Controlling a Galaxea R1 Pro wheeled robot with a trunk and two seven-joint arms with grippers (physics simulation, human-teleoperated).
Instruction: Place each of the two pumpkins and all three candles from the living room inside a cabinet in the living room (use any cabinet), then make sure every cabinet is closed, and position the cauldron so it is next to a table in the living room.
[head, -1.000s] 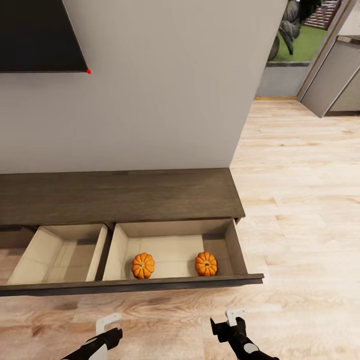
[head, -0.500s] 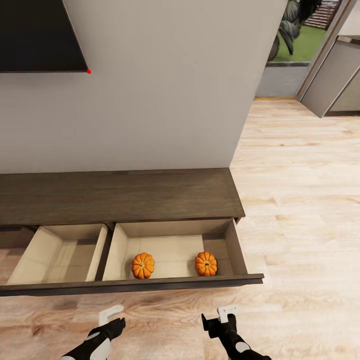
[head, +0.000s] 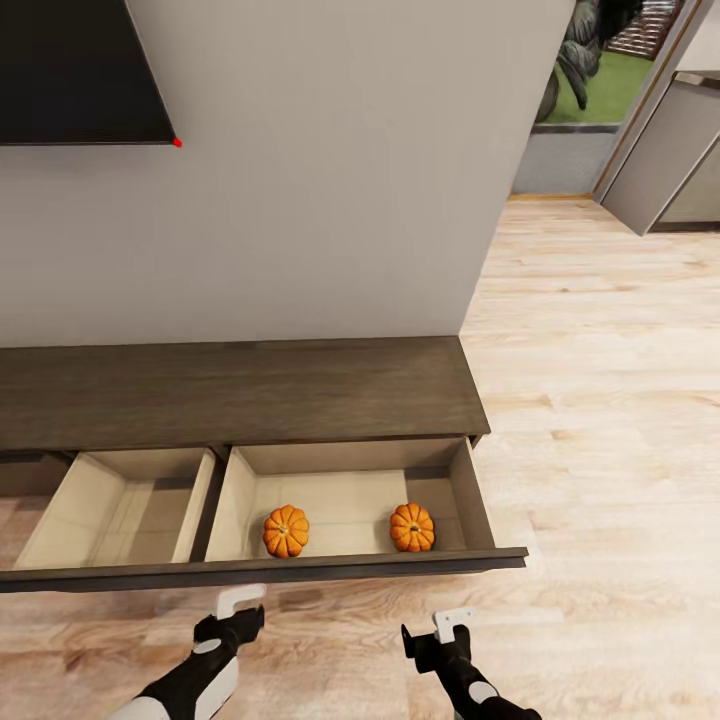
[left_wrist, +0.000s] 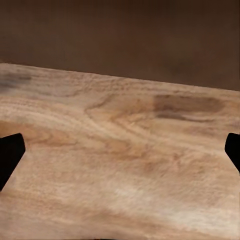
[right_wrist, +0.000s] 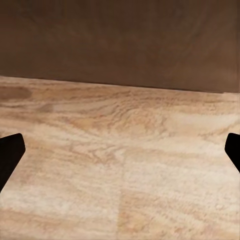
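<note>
Head view shows the cabinet (head: 240, 395) against the wall with two drawers pulled out; the right drawer (head: 350, 500) holds both pumpkins (head: 286, 531), one left of centre and the other (head: 412, 527) further right, well apart and near the front panel; the left drawer (head: 120, 505) looks bare inside; no candles show here; the left gripper (head: 240, 601) hovers just before the drawer front (head: 260, 571), the right gripper (head: 452, 622) a little further back over the floor (head: 600, 400); in both wrist views the dark fingertips sit at opposite edges, so both grippers are spread wide and hold nothing; I judge the pumpkin step done; next, either push the front in squarely or go for the candles
</note>
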